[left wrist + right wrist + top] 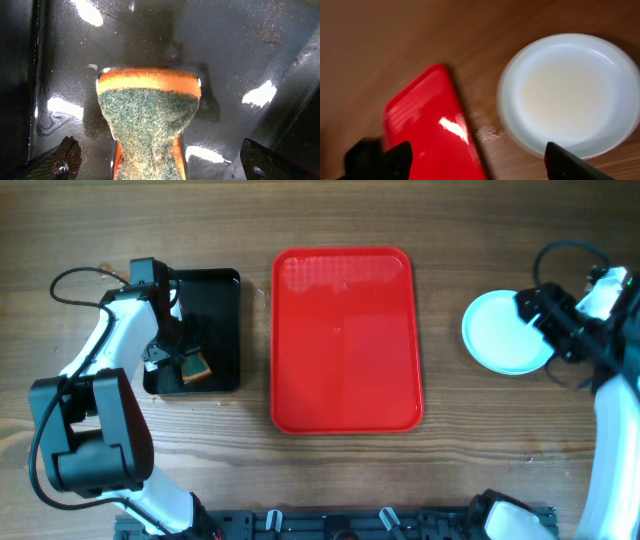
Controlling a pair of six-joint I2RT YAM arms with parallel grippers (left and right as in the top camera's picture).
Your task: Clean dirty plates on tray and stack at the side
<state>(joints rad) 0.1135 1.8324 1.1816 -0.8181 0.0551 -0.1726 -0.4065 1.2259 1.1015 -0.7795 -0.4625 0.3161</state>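
Note:
The red tray lies bare in the middle of the table; its corner shows in the right wrist view. Pale light-blue plates sit to its right on the wood, and the top one shows no smear. I cannot tell how many are stacked. My right gripper is open and empty at the plates' right edge; in its wrist view its jaws span the gap between tray and plates. My left gripper is open over a green-and-orange sponge, with its fingers wide on either side.
The sponge lies in a glossy black tray left of the red tray; its wet floor shows reddish specks. Bare wood surrounds both trays. The arm bases stand at the front edge.

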